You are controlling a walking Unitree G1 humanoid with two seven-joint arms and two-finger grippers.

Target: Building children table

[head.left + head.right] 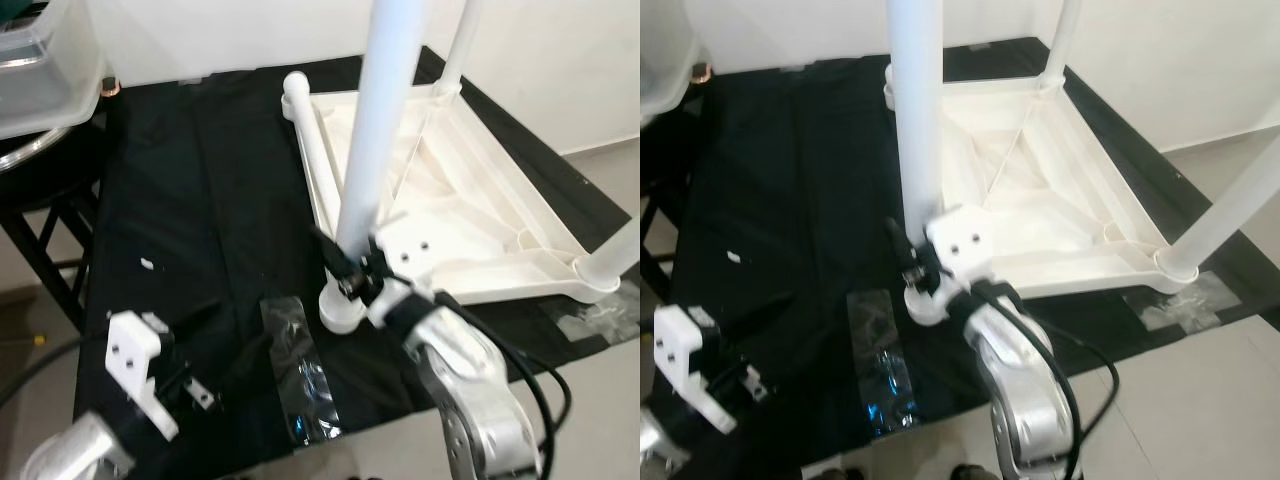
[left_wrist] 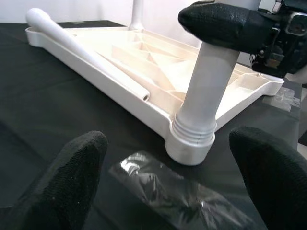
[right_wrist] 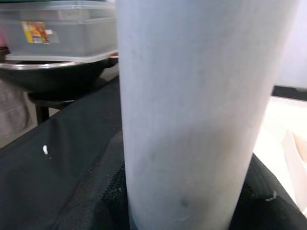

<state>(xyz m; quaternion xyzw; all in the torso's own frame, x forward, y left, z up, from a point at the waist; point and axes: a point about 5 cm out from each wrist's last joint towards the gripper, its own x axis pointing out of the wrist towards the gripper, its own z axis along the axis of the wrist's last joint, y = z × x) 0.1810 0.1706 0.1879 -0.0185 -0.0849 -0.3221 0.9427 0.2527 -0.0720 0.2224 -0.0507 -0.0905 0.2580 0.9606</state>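
plastic wrap (image 1: pixel 300 370) lies on black desk (image 1: pixel 200 200) | white tabletop (image 1: pixel 440 190) upside-down | right gripper (image 1: pixel 350 270) jaws clamp upright leg (image 1: pixel 375 140) | left gripper (image 2: pixel 168 191) jaws wide, empty

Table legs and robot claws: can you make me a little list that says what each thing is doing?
tabletop: white, upside down on the black cloth
near leg: white, upright in the near corner socket
loose leg: lying flat along the tabletop's edge
other legs: two stand at the far and right corners
right claw: gripping the near leg low down
left claw: open, hovering over the cloth, holding nothing
plastic wrap: clear, crumpled near the cloth's front edge
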